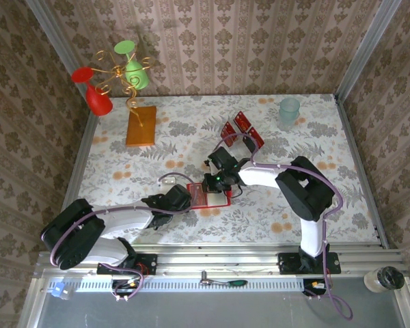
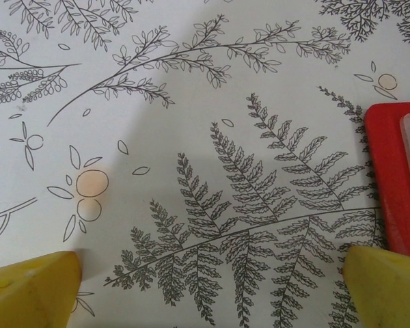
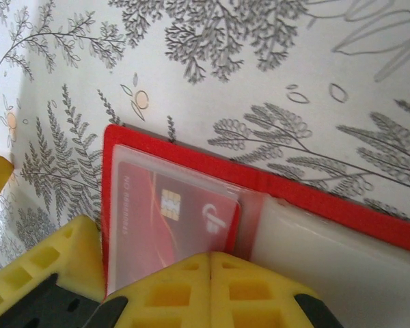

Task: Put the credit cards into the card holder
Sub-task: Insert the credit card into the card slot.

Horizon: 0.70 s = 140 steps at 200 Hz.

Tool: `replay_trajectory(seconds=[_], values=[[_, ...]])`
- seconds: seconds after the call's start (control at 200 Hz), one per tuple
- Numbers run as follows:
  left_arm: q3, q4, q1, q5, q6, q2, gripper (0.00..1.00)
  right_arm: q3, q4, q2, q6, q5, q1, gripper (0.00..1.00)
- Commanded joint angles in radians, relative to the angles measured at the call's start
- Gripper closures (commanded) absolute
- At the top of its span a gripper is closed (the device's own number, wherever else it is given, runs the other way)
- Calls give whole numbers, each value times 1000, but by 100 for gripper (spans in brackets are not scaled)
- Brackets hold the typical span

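The card holder (image 1: 206, 198) lies open on the patterned cloth, red with clear sleeves (image 3: 342, 201). One credit card (image 3: 171, 215) with a chip sits inside its left sleeve. My right gripper (image 3: 212, 263) is shut, its yellow fingertips pressed together right over that card's near edge, and nothing shows between them. From above, the right gripper (image 1: 215, 181) hangs over the holder's far side. My left gripper (image 2: 212, 273) is open just left of the holder's red edge (image 2: 389, 178), with bare cloth between its fingers. Several loose credit cards (image 1: 240, 131) lie farther back.
An orange-brown slab (image 1: 141, 126) lies at the back left under a wire stand (image 1: 116, 75) with red and green glasses. A pale cup (image 1: 289, 111) stands at the back right. A small white object (image 1: 169, 181) rests near the left arm.
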Motion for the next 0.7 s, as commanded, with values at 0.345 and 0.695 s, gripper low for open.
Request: replay_trajectory(seconds=[0.345,0.695], values=[[-11,6,4,14,10,22,0,22,-9,-5,21,-27,15,94],[-12,-76,4,-32,-29,-15,0,-48,-19,-100,21,7,13,92]])
